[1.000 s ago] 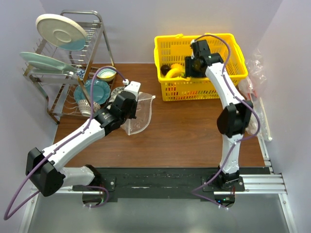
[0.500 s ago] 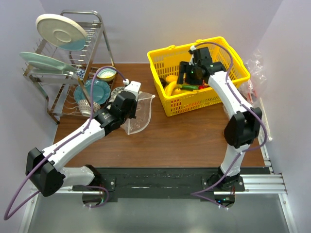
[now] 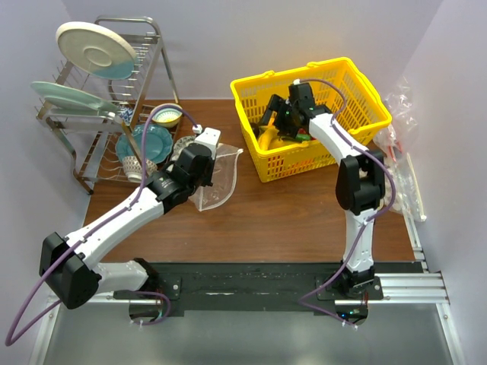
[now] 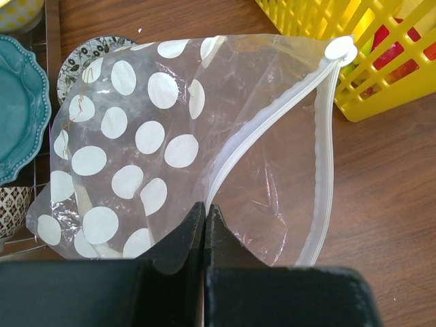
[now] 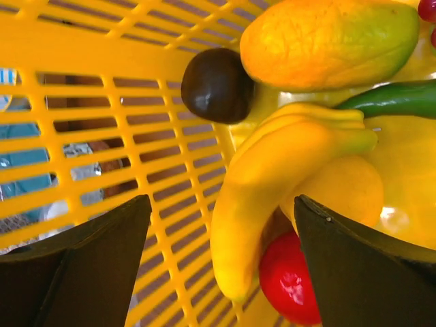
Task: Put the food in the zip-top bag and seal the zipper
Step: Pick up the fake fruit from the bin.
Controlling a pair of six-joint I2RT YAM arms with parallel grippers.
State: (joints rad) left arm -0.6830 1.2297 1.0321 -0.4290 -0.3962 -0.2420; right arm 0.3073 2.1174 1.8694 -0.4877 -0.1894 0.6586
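The zip-top bag (image 4: 170, 136), clear with white dots, is held up above the table by the dish rack. Its mouth gapes, edged by the pale zipper (image 4: 262, 129). My left gripper (image 4: 205, 207) is shut on the bag's near zipper edge; from above it sits at the bag (image 3: 221, 179). My right gripper (image 5: 222, 199) is open inside the yellow basket (image 3: 335, 156). The yellow banana bunch (image 5: 272, 170) points down between its fingers. The orange-green mango (image 5: 327, 41) and the dark green vegetable (image 5: 402, 99) lie just beyond the bananas.
Also in the basket are a small dark fruit (image 5: 216, 85), a red fruit (image 5: 289, 279) and a round orange (image 5: 340, 187). A dish rack (image 3: 99, 99) with plates stands at the back left. Crumpled clear plastic (image 3: 399, 114) lies by the right wall.
The basket has swung and shifted left. My right gripper has moved left inside it, over the bananas, and its fingers have spread wider. The left arm and bag have stayed still.
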